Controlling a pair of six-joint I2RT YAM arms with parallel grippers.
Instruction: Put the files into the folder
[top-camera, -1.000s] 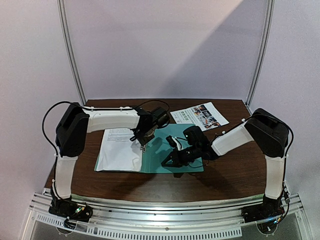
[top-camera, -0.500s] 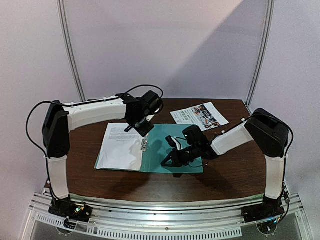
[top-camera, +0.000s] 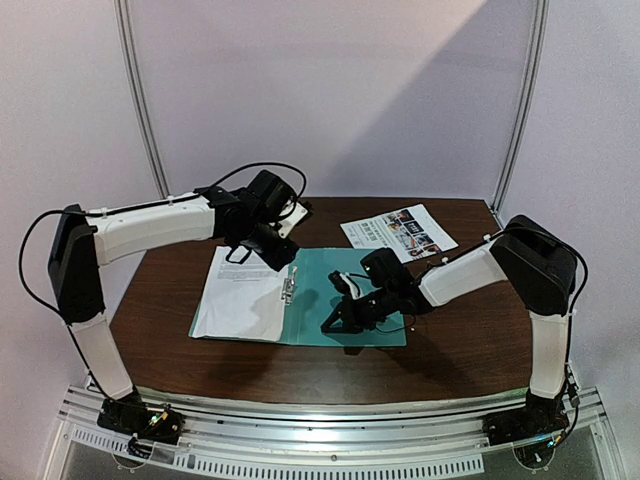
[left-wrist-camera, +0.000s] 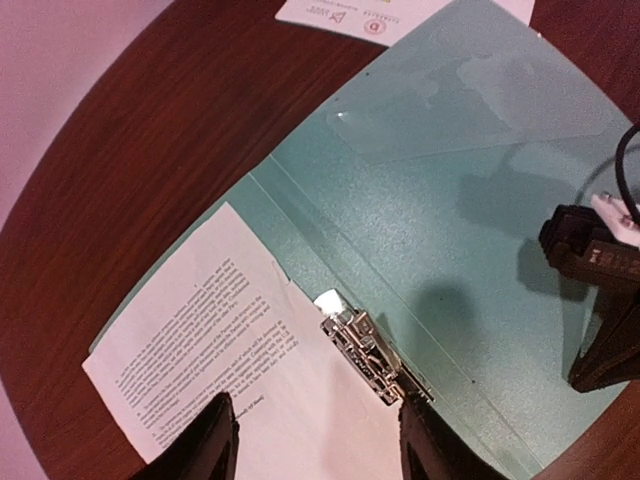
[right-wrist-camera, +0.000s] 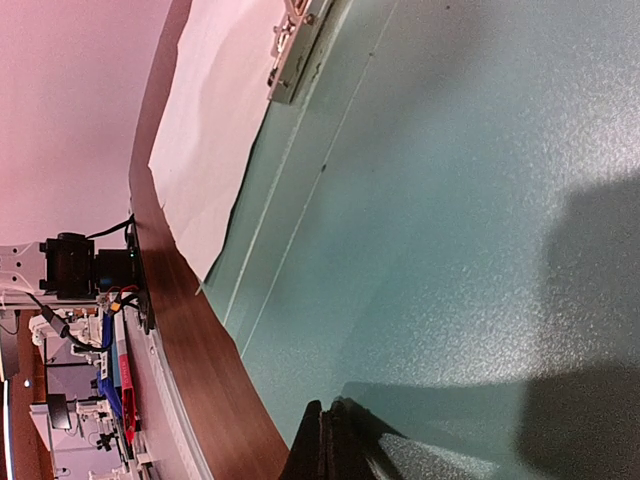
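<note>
Found the left gripper (left-wrist-camera: 320, 455) hanging above the plain white sheet of paper with small black text (left-wrist-camera: 205, 350), its two dark fingers (left-wrist-camera: 212, 445) spread wide apart, nothing between them and nothing touched. Placed it, in the overhead view, over the far part of that sheet.

Found the right gripper (right-wrist-camera: 335, 450) low over the right half of the thin teal-green card folder (right-wrist-camera: 450, 200), its pair of fingers drawn together with only a hairline seam left between them. Gripped nothing. Appeared to meet the card with its tips, though could not tell for sure between contact and a bare hover.

Saw the folder lying open and flat on the dark brown wooden table (top-camera: 460, 340). Saw the plain white sheet resting on the folder's left half, one long edge running up to the small metal clip (left-wrist-camera: 368, 352) at the spine. Could not tell whether tucked under the clip or merely lying beside it.

Spotted the white sheet with colour photos and text (top-camera: 398, 230) outside the folder, flat on the bare table near the folder's far edge.

Counted two grippers with two fingers each, one pair wide open and one pair closed. Counted two paper sheets, one on the folder and one off it. Counted one folder and one clip
</note>
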